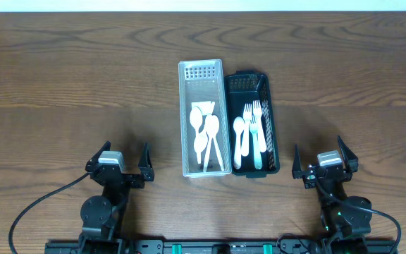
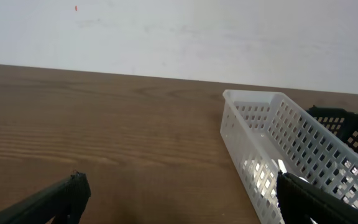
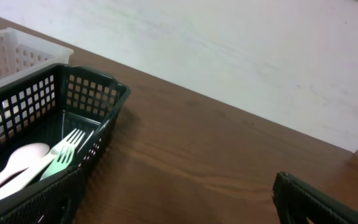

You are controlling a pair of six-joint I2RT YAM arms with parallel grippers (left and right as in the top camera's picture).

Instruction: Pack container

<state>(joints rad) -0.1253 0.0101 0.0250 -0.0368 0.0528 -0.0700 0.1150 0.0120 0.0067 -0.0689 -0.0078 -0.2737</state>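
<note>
Wooden table (image 1: 62, 85) — white basket (image 1: 182, 120) holding spoons (image 1: 206, 130), black basket (image 1: 274, 134) just beside it, holding forks (image 1: 254, 123). Left gripper (image 1: 125, 149) and right gripper (image 1: 318, 149) — fingers spread, empty, well apart from both baskets. Advisable: descend vertically, pinch one handle crosswise.

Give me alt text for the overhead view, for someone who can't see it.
A white basket of spoons and a black basket with forks and a spoon sit side by side on a wooden table. At the bottom edge, the left hand and right hand are open and empty, away from them.
</note>
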